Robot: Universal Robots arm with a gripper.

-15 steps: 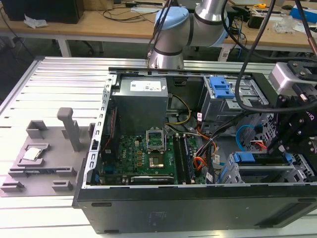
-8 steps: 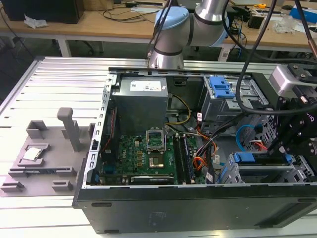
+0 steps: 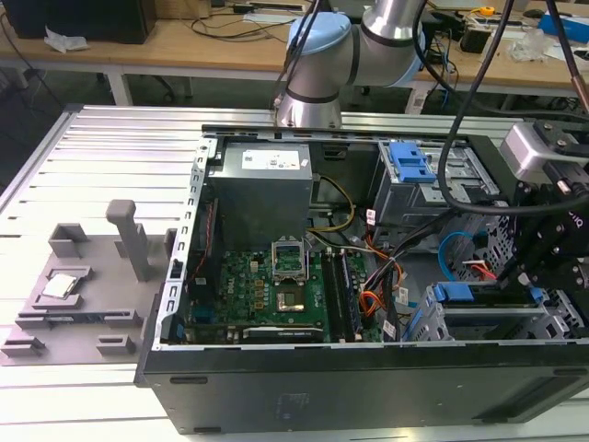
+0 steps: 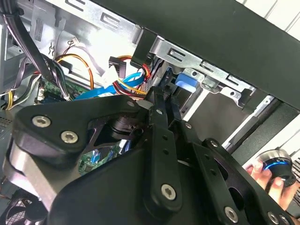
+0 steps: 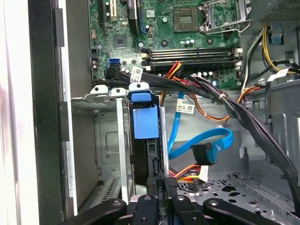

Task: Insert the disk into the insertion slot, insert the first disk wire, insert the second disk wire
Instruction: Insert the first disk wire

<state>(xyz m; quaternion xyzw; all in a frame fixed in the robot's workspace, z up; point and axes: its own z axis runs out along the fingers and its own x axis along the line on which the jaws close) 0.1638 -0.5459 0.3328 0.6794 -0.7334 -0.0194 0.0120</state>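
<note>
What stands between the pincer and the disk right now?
Nothing visible: in the first wrist view the pincer sits close to the disk, which is in the insertion slot. The blue cable lies off to one side.

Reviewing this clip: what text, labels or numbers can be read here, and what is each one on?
None can be read.
White label on the power supply box, exterior view: print too small.
White tag by the blue cable, first wrist view: too small.
White tag on the black cable bundle, first wrist view: blurred.
</note>
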